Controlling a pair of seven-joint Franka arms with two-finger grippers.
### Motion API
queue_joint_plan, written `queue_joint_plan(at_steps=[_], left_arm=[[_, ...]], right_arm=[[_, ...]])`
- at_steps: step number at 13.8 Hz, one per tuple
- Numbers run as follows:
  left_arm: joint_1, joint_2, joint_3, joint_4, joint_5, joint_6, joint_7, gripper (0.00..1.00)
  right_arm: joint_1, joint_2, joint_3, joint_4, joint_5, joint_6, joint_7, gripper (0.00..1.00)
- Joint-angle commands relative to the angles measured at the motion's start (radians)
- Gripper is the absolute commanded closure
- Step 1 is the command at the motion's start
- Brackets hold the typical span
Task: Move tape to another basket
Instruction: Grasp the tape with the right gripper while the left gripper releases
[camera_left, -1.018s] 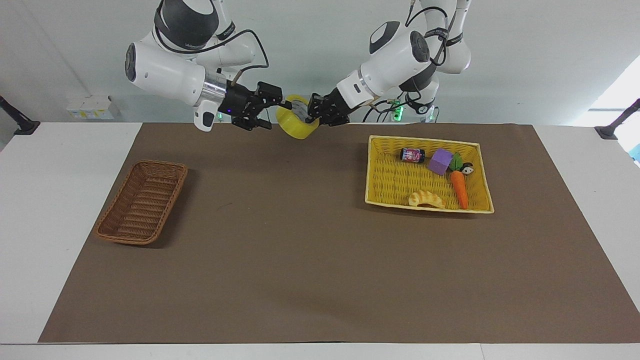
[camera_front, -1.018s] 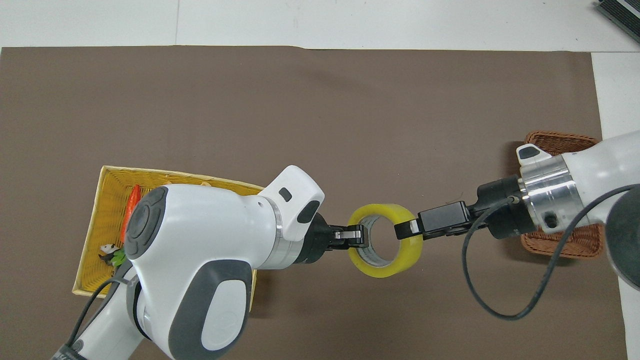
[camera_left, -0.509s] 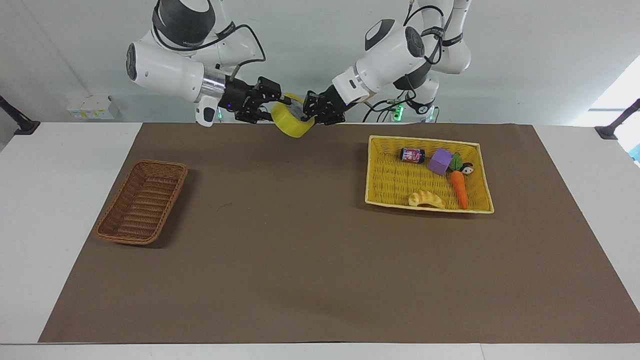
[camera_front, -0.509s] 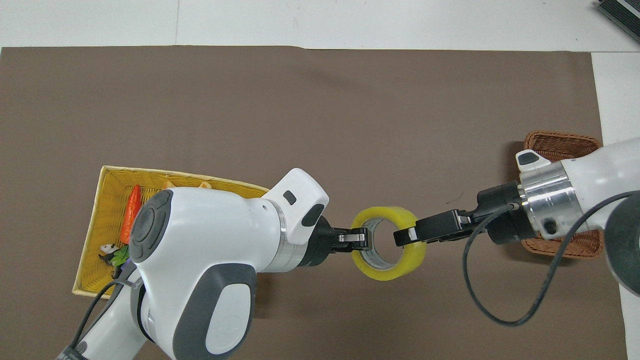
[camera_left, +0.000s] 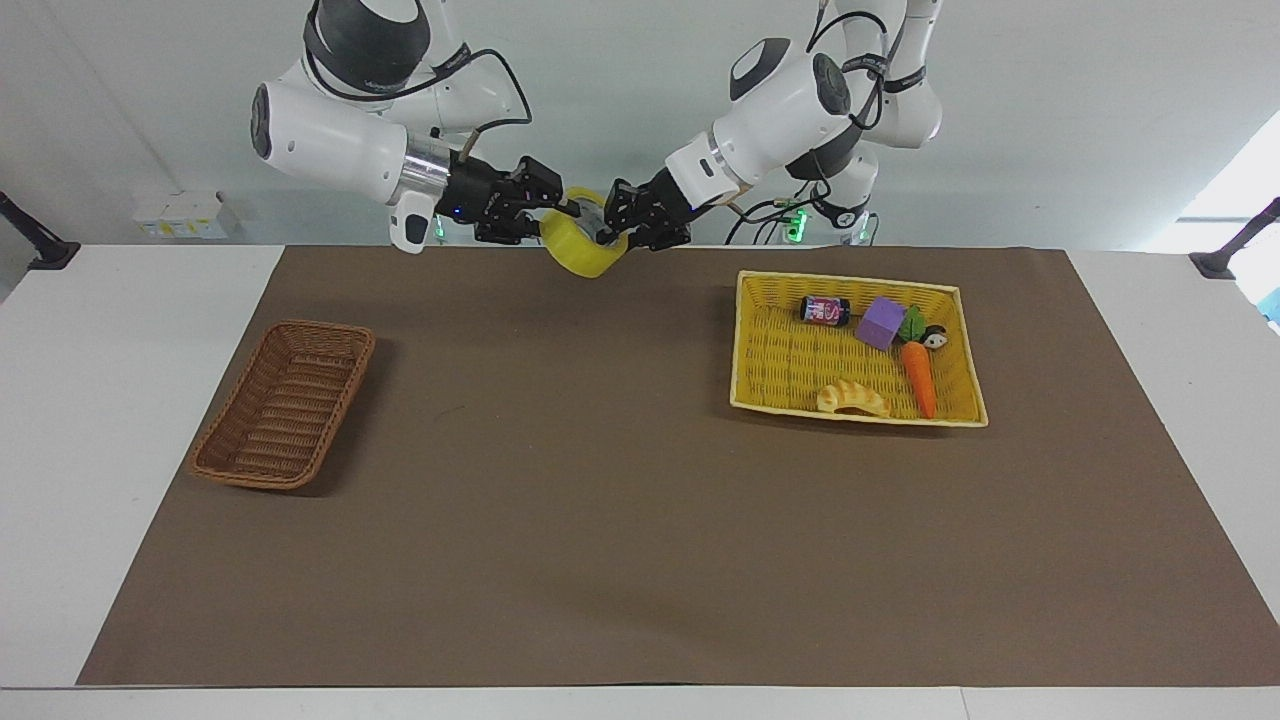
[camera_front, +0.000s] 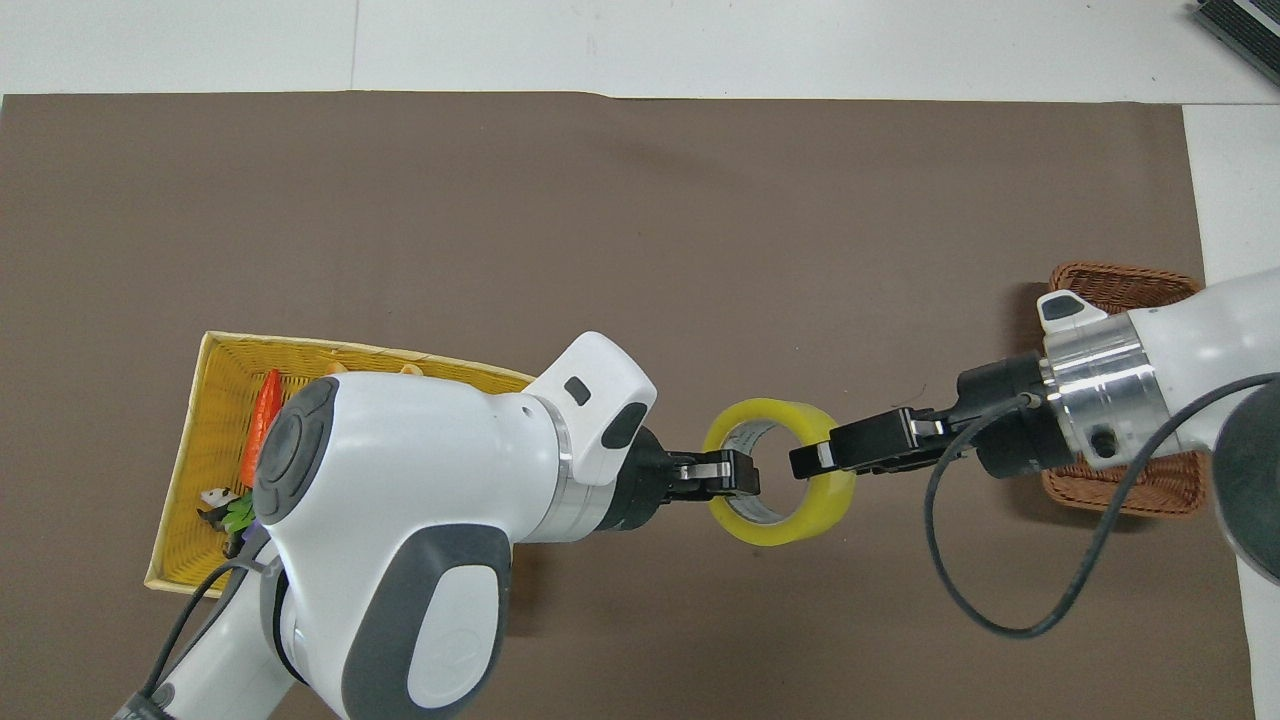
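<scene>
Brown paper covers the table (camera_left: 640, 560) under two arms that meet in mid-air near the robots' edge. The right gripper (camera_left: 556, 212) now pinches one wall of the tape (camera_left: 582, 250), one finger inside the ring and one outside, clenched on it; a second ago it sat looser against the roll. The left gripper (camera_left: 612, 226) is letting go of the facing wall of the same roll, its fingers opening across the rim in the overhead view. Over that second the pair has hardly moved. My reading is that this is a handover at the point where the right one holds and the left one is letting go (if it releases late, the roll could twist or be tugged).

Seen from above, the tape (camera_front: 780, 487) is a wide translucent yellow ring with a pale core, tilted, hanging over bare paper between the two baskets. The basket (camera_left: 284, 403), dark-brown wicker, lies at the right arm's end, holding nothing. A yellow tray (camera_left: 770, 350) at the left arm's end holds a carrot (camera_left: 920, 378), a purple block (camera_left: 881, 322) and other toys.
</scene>
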Motion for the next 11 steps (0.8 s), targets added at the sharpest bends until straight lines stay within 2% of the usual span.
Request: queue_joint_plan(at_steps=[1, 3, 8, 11], left_arm=[[-0.002, -0.017, 0.006, 0.010, -0.021, -0.010, -0.071, 0.00], [0.001, -0.030, 0.011, 0.010, -0.024, 0.004, -0.214, 0.00], [0.051, -0.058, 0.028, 0.008, 0.003, -0.069, -0.231, 0.00], [0.146, -0.052, 0.026, 0.008, 0.161, -0.095, -0.220, 0.00]], right_arm=[[-0.010, 0.033, 0.001, 0.065, -0.011, -0.009, 0.043, 1.00], [-0.015, 0.037, 0.001, 0.068, -0.039, -0.009, 0.034, 1.00], [-0.116, 0.065, -0.002, 0.102, -0.203, -0.012, -0.190, 1.00], [-0.173, 0.068, -0.002, 0.103, -0.344, 0.005, -0.282, 1.00]])
